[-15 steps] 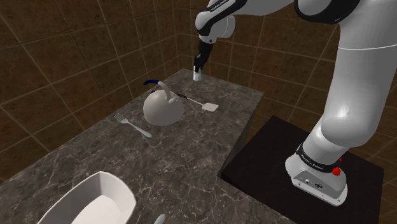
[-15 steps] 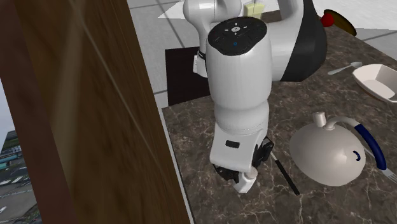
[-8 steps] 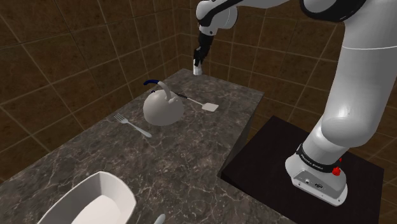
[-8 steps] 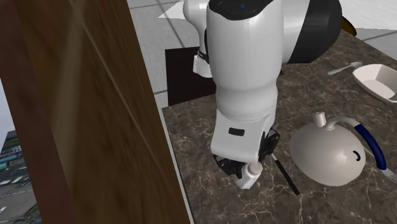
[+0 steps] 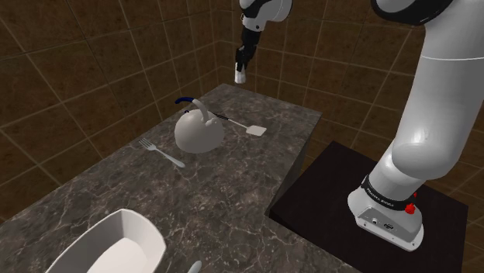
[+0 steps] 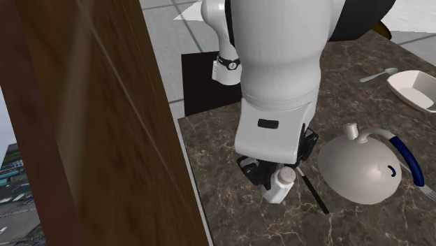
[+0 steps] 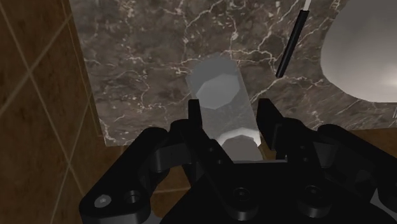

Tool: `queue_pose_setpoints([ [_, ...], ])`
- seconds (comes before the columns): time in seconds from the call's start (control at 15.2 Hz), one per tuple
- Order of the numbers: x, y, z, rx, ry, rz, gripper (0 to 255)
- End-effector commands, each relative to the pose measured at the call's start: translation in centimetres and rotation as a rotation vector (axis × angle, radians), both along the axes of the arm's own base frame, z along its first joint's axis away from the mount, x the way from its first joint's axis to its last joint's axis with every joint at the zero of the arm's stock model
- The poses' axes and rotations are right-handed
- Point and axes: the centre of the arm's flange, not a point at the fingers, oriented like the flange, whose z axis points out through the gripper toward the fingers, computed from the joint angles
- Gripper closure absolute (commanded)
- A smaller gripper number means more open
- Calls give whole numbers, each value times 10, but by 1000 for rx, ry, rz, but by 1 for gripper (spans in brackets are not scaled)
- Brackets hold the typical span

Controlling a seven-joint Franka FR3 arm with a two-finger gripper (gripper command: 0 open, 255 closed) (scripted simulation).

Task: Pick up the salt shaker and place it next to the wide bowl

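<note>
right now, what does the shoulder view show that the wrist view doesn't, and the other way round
Shoulder view: the fork, the wide bowl at the near end of the counter, and the dark stand under the arm.
Wrist view: the black fingers clasping the salt shaker from either side, seen end-on.
Both: the salt shaker held in the air above the counter's far end, the pale kettle and the spatula.

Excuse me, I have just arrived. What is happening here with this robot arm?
The black gripper is shut on the pale salt shaker, holding it in the air over the far end of the marbled counter in the shoulder view. The wide white bowl sits at the near end, with a kettle and a fork between, so the placing is not yet done.
</note>
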Motion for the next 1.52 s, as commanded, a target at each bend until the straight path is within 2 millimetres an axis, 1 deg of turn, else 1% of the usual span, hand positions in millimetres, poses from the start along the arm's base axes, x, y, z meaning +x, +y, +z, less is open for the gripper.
queue_pose_setpoints([
  [0.0,0,0,10,0,0,0,255],
  [0.53,0,0,52,0,0,0,255],
  [0.59,0,0,53,0,0,0,255],
  [1.45,-84,149,54,0,0,0,255],
])
